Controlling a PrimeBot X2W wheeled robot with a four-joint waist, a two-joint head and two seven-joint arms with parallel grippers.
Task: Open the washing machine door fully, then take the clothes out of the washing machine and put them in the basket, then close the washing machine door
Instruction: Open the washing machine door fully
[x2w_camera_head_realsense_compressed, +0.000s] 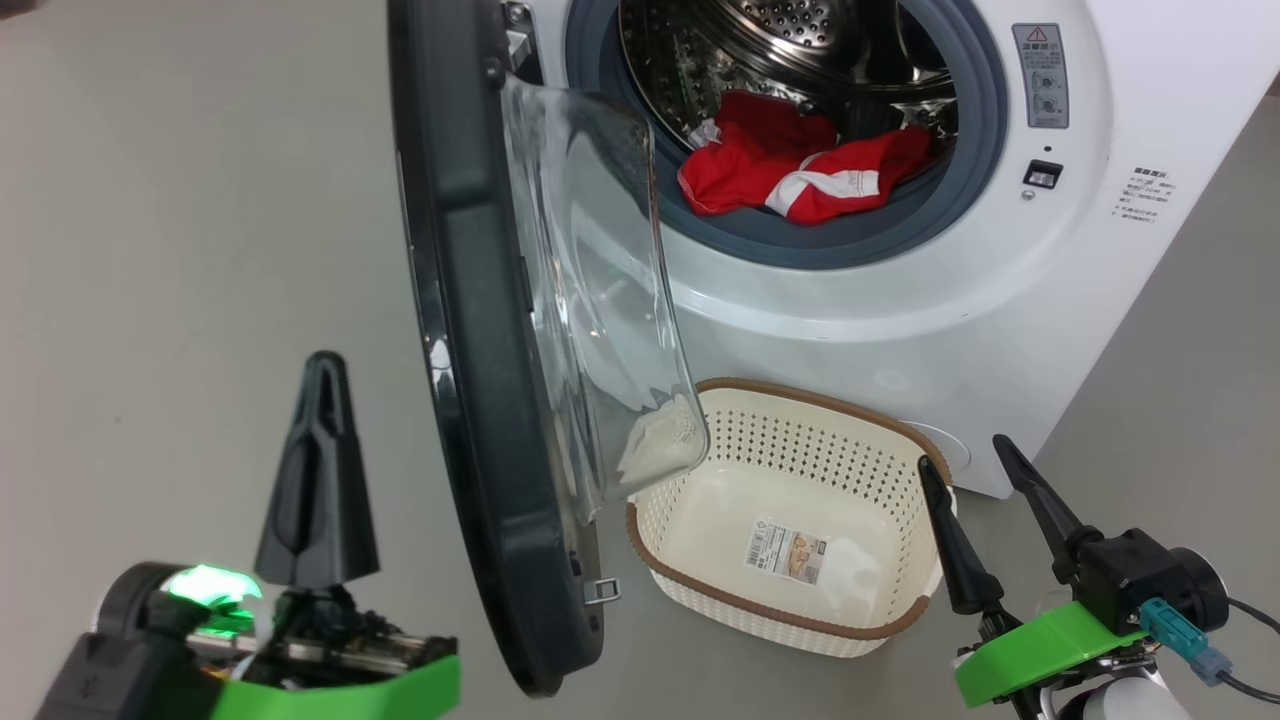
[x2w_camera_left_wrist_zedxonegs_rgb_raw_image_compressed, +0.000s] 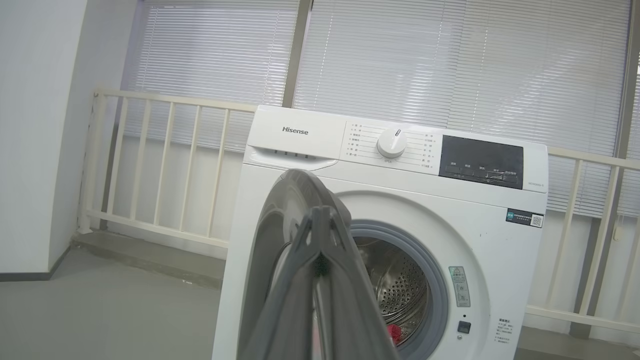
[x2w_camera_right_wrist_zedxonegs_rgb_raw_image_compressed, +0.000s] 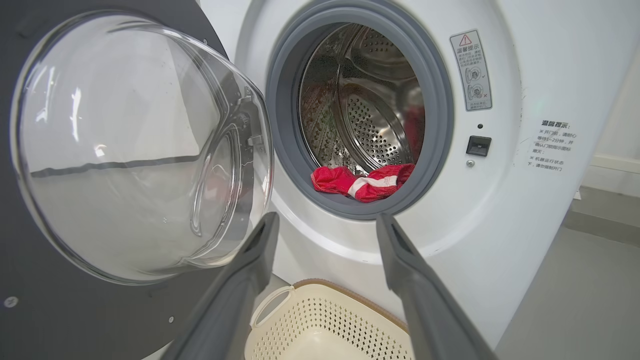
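Observation:
The white washing machine (x2w_camera_head_realsense_compressed: 900, 300) stands with its door (x2w_camera_head_realsense_compressed: 480, 330) swung out about edge-on to me, the glass bowl (x2w_camera_head_realsense_compressed: 600, 300) bulging toward the drum. Red clothes (x2w_camera_head_realsense_compressed: 800, 170) with white trim lie at the front lip of the steel drum, also seen as clothes (x2w_camera_right_wrist_zedxonegs_rgb_raw_image_compressed: 362, 182). The cream basket (x2w_camera_head_realsense_compressed: 790, 520) sits on the floor below the opening. My left gripper (x2w_camera_head_realsense_compressed: 320, 380) is shut with nothing in it, left of the door's outer face. My right gripper (x2w_camera_head_realsense_compressed: 975, 455) stands open beside the basket's right end, pointing at the drum (x2w_camera_right_wrist_zedxonegs_rgb_raw_image_compressed: 365, 110).
Grey floor (x2w_camera_head_realsense_compressed: 180, 250) spreads left of the door. In the left wrist view a cream railing (x2w_camera_left_wrist_zedxonegs_rgb_raw_image_compressed: 160, 165) and window blinds (x2w_camera_left_wrist_zedxonegs_rgb_raw_image_compressed: 450, 60) stand behind the machine (x2w_camera_left_wrist_zedxonegs_rgb_raw_image_compressed: 380, 200), with a white wall at the left.

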